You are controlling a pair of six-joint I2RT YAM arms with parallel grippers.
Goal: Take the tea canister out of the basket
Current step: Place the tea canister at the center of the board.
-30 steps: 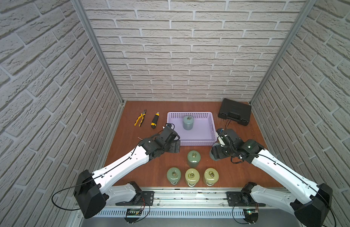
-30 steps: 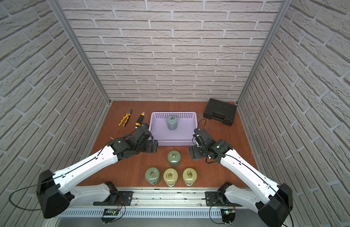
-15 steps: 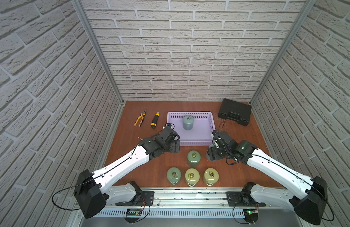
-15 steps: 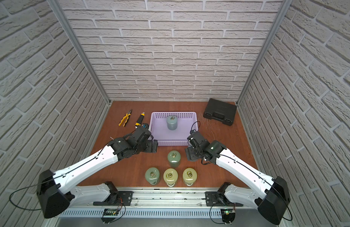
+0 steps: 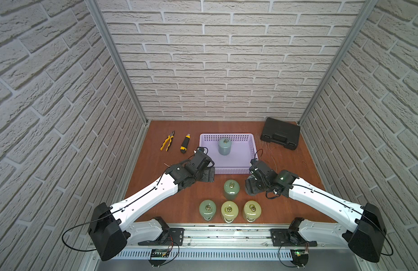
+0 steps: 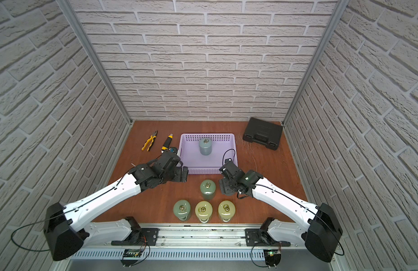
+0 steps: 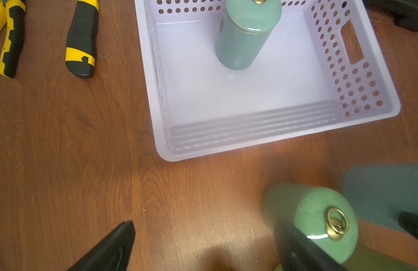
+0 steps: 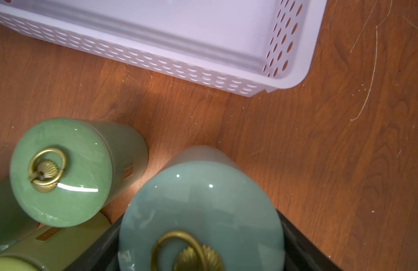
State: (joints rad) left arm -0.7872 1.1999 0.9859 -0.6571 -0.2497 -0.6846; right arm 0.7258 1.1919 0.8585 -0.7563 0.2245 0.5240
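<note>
Plainly the right gripper (image 5: 252, 187) is clenched on a blue-green tea canister (image 8: 198, 206). Over the last second it has drawn the tea canister away from the basket (image 5: 229, 170) wall and toward the robot, to just beside the green canister (image 5: 231, 188) that stands behind the row of three (image 5: 229, 210). It looks ready to be set down. The left gripper (image 7: 204, 227) hangs released near the basket's near corner, and a last canister (image 5: 224, 146) stands inside.
</note>
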